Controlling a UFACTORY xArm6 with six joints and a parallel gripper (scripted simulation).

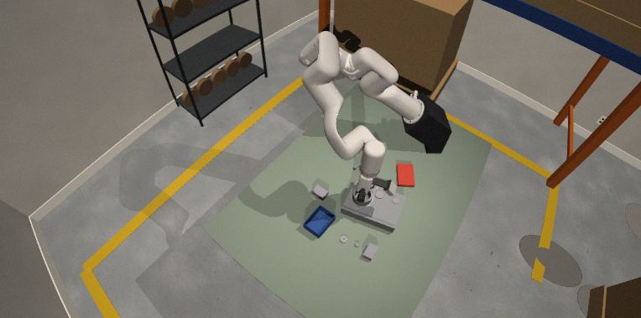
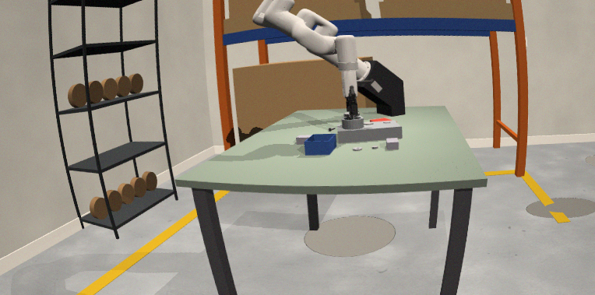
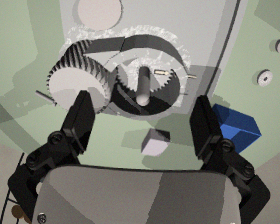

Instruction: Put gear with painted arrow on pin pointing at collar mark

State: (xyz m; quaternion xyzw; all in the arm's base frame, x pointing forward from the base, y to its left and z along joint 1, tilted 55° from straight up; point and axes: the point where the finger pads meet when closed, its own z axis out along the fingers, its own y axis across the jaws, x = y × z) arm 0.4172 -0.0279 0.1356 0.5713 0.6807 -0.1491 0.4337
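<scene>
- Looking down through the wrist camera, I see the gripper (image 3: 143,117) spread fully wide with nothing between its two black fingers, which stand one at 9 o'clock and one at 3 o'clock of the pin (image 3: 143,84).
- The loose gear (image 3: 145,83) sits around the pin, low on it, dark in the shadow of the hand; its teeth mesh with a pale neighbouring gear (image 3: 78,82) at its 9 o'clock.
- A thin light streak shows on the loose gear at about 2 o'clock of the pin; I cannot tell whether that is the painted arrow, and I cannot make out the collar mark.
- Both gears rest on the grey timing case (image 1: 381,215), which lies on the green table (image 2: 416,159).
- From the top camera, a blue tray (image 1: 319,221) sits at 9 o'clock of the case and a red block (image 1: 405,174) at about 1 o'clock.
- Two small washers (image 1: 342,238) and a grey block (image 1: 370,251) lie near the case's 6 o'clock edge.
- In the exterior view the arm comes down nearly vertical over the case.
</scene>
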